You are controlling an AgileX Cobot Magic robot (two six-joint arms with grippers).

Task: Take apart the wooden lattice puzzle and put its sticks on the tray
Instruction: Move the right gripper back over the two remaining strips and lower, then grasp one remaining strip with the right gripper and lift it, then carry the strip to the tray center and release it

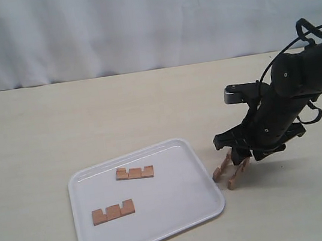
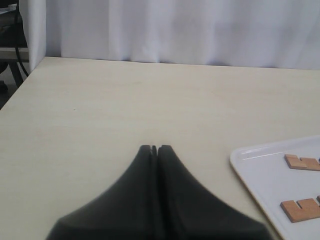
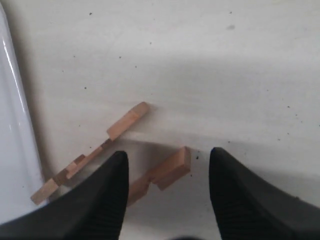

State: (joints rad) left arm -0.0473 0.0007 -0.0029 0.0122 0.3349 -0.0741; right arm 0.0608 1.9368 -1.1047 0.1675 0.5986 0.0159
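Note:
Two notched wooden sticks (image 1: 134,173) (image 1: 113,212) lie flat on the white tray (image 1: 181,214). Two more sticks (image 1: 221,167) (image 1: 238,175) lie side by side on the table just right of the tray, no longer crossed. My right gripper (image 1: 236,167) hangs open right above them. In the right wrist view one stick (image 3: 167,172) lies between the open fingers (image 3: 107,200) and the other stick (image 3: 100,147) lies just outside, near the tray's rim (image 3: 15,150). My left gripper (image 2: 155,148) is shut and holds nothing; the tray (image 2: 260,175) shows beside it.
The tabletop (image 1: 88,119) is pale wood with a white curtain (image 1: 134,21) behind it. The right arm's dark body (image 1: 301,81) leans in from the right edge.

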